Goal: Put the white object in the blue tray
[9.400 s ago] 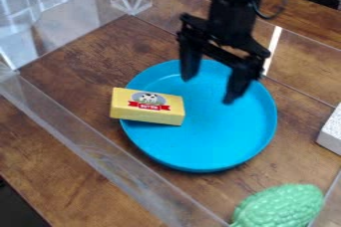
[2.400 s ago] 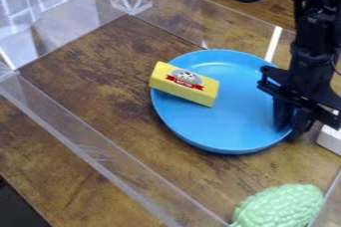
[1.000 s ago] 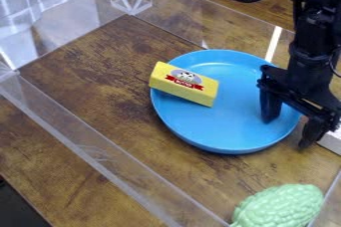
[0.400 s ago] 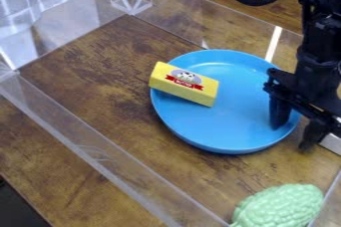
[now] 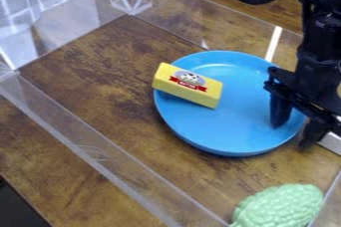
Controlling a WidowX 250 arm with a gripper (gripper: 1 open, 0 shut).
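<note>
With my gripper (image 5: 301, 121) down at the right rim of the blue tray (image 5: 226, 136), jaws apart, and the white object (image 5: 332, 143) barely peeking out beside them, I should square both jaws around it before lifting.

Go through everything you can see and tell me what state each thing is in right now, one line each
Blue tray: flat on the table, holding most of the yellow block.
Yellow block: label up, lying over the tray's left rim.
White object: almost hidden at the right edge, outside the tray.
Green lump: on the table, bottom right.
Gripper: pointing down at the tray's right rim; grip unclear.
</note>
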